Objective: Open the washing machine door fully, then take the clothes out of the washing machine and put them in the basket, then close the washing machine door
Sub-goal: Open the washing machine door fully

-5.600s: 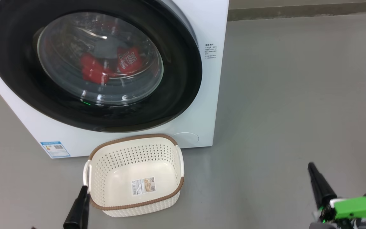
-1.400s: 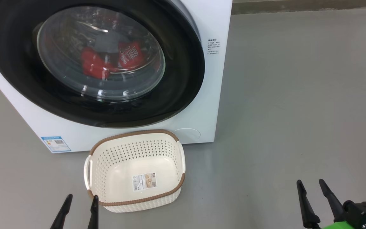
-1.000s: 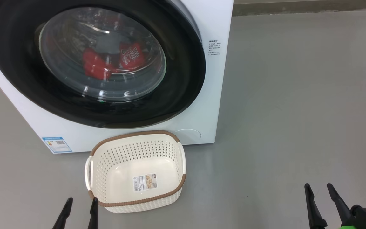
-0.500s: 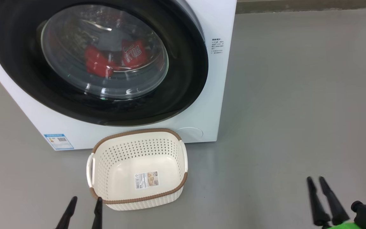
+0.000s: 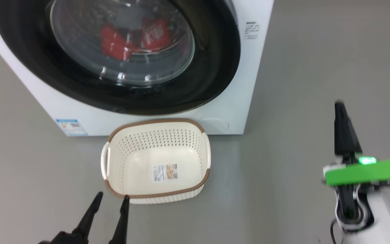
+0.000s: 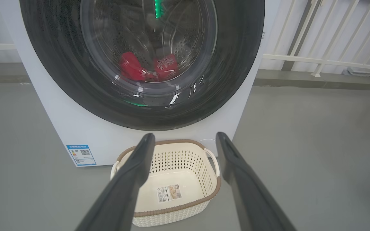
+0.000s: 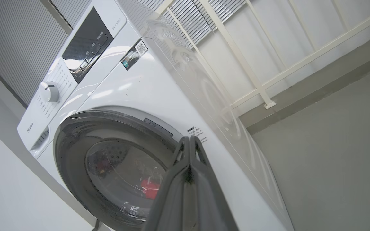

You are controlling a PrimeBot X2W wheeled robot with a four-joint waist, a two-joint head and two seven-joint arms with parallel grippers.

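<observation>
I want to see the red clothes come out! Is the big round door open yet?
Shut. The washing machine door sits flat against the washing machine, and the clothes show behind its glass.

We are in a plain laundry room. A big white washing machine stands on a smooth grey floor, with a small basket on the floor just in front of it. Behind it we see white rails and a grey wall of thin slats.
</observation>
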